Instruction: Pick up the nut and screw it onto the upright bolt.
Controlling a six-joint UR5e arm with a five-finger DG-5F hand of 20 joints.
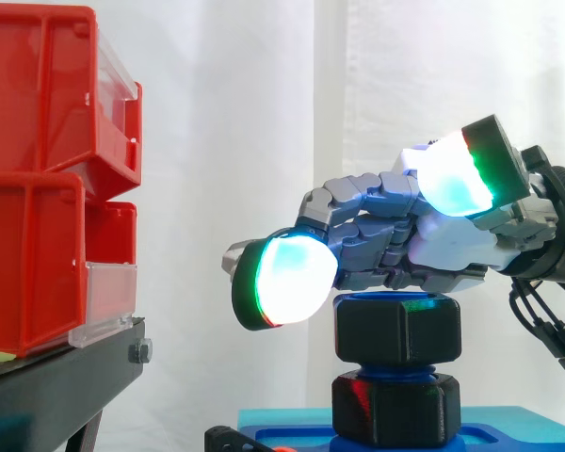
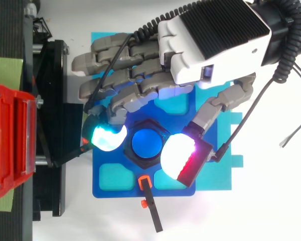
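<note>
One hand (image 1: 433,245) reaches in from 3 o'clock in the side view and hangs directly over the black hexagonal nut (image 1: 397,331). Its fingers are loosely extended and only lightly bent, and they grasp nothing. Seen from the side, the glowing pad of one finger (image 1: 284,280) sits off the nut's upper edge at 9 o'clock, apart from it. The thumb pad (image 1: 457,174) is raised well above the nut at 1 o'clock. Whether the underside of the fingers touches the top of the nut cannot be told. The nut sits on the upright blue bolt (image 2: 146,143), near its top. In the top view the bolt's round blue end shows at the middle of the nut. Blue thread is visible below the nut, between it and a second black hexagonal collar (image 1: 395,407) beneath. The bolt stands on a blue fixture plate (image 2: 115,193), which lies on a cyan mat (image 2: 210,175). A small black lever with orange ends (image 2: 149,206) lies at 6 o'clock of the bolt. Red bins (image 1: 38,169) on a black stand (image 1: 66,377) stand at 9 o'clock, well apart from the bolt.
</note>
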